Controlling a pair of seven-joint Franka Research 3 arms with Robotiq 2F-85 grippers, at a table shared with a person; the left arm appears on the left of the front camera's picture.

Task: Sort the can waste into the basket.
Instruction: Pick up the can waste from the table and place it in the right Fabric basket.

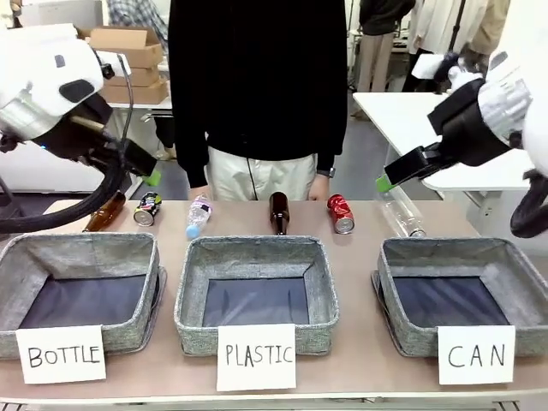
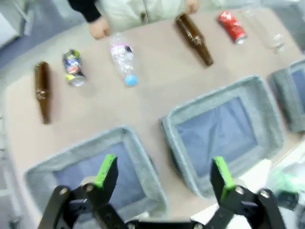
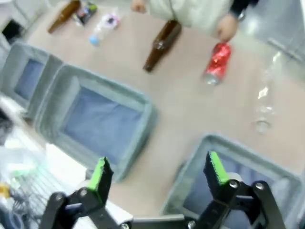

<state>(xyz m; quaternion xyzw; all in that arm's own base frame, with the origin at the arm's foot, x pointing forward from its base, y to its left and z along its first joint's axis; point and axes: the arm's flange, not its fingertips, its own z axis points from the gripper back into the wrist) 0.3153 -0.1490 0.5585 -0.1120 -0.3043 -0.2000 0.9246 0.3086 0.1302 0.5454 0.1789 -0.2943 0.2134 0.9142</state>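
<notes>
- Broadly, a tan table (image 1: 355,257) spans the front view, and a person in a black top and pale trousers (image 1: 257,86) stands at its far edge.
- Three square grey woven-fabric baskets with dark lining sit in a row on the robot's side, each with a white hand-lettered card facing the robot, probably so that each bin can be told apart: "BOTTLE" (image 1: 81,244) on the left, "PLASTIC" (image 1: 255,250) in the middle, and "CAN" (image 1: 445,255) on the right. All three look empty.
- Both white arms hang above the table. The left gripper (image 2: 163,164) and the right gripper (image 3: 157,164) each have their green-padded fingers spread wide and hold nothing. This looks like a ready pose before reaching down.
- Waste lies in a loose row behind the baskets, near the person, every piece on its side and apart from the others.
- Two brown glass bottles (image 1: 279,212) (image 1: 104,212) and two clear plastic bottles (image 1: 199,214) (image 1: 402,214) are not wanted here.
- A small dented red metal can with white print (image 1: 341,213) lies between the middle brown bottle and the right-hand clear bottle, behind the gap between the "PLASTIC" and "CAN" baskets. Its long axis runs roughly far to near, with a silver end toward the robot.
- A small dented dark metal can with blue, yellow and green print (image 1: 147,208) lies behind the "BOTTLE" basket, well apart from the "CAN" basket. Its axis also runs far to near, angled slightly, silver end toward the robot's left.
</notes>
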